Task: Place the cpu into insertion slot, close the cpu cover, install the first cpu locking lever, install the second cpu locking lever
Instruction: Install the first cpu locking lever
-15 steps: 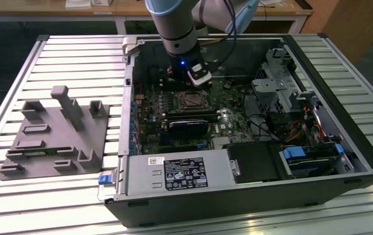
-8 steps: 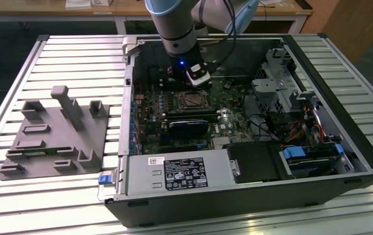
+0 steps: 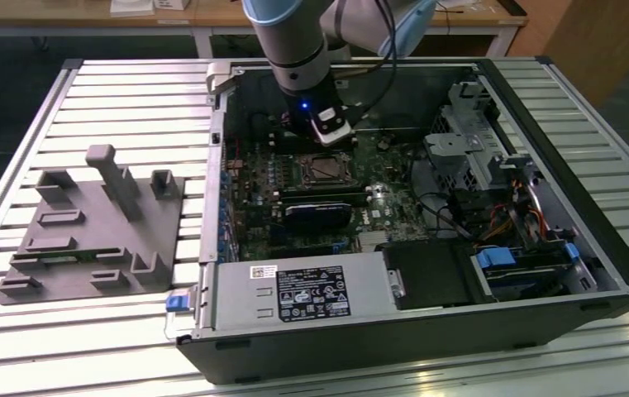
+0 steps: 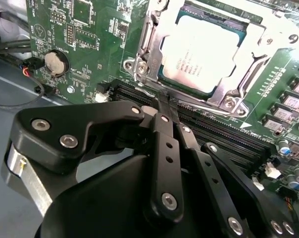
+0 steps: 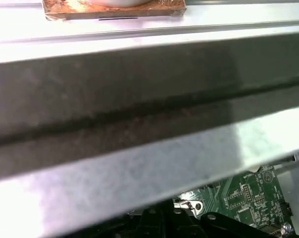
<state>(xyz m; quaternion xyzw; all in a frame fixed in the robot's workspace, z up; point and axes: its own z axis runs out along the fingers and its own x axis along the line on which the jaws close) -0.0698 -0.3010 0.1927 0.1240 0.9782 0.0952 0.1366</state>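
Here's the desk (image 3: 126, 91), all silvery slats, with an open computer case (image 3: 402, 331) lying on it and a grey fixture (image 3: 93, 236) off to the exterior view's left. The arm (image 3: 292, 41) reaches down from the far side into the case, and the claw (image 3: 331, 139) hangs just above the green motherboard (image 4: 90, 29), a touch to the far side of the insertion slot (image 3: 326, 169).

Over to the second wrist view: the cpu (image 4: 204, 49) is seated in the slot, flat, its pale metal top facing up. The cpu cover (image 4: 147, 49) lies down around it, its silvery frame hugging the chip's edges. The claw (image 4: 162, 101) is clenched, black fingertips pressed together with nothing visible between them. Those tips sit over the long black memory slots (image 4: 224, 131), right beside the socket's edge, where a thin metal rod runs along the frame. Whether the tips touch that rod, I can't tell. A round coin cell battery (image 4: 55, 62) sits well off to one side of the board.

In the first wrist view, the case's grey metal wall looms close, with a corner of the board peeking below.
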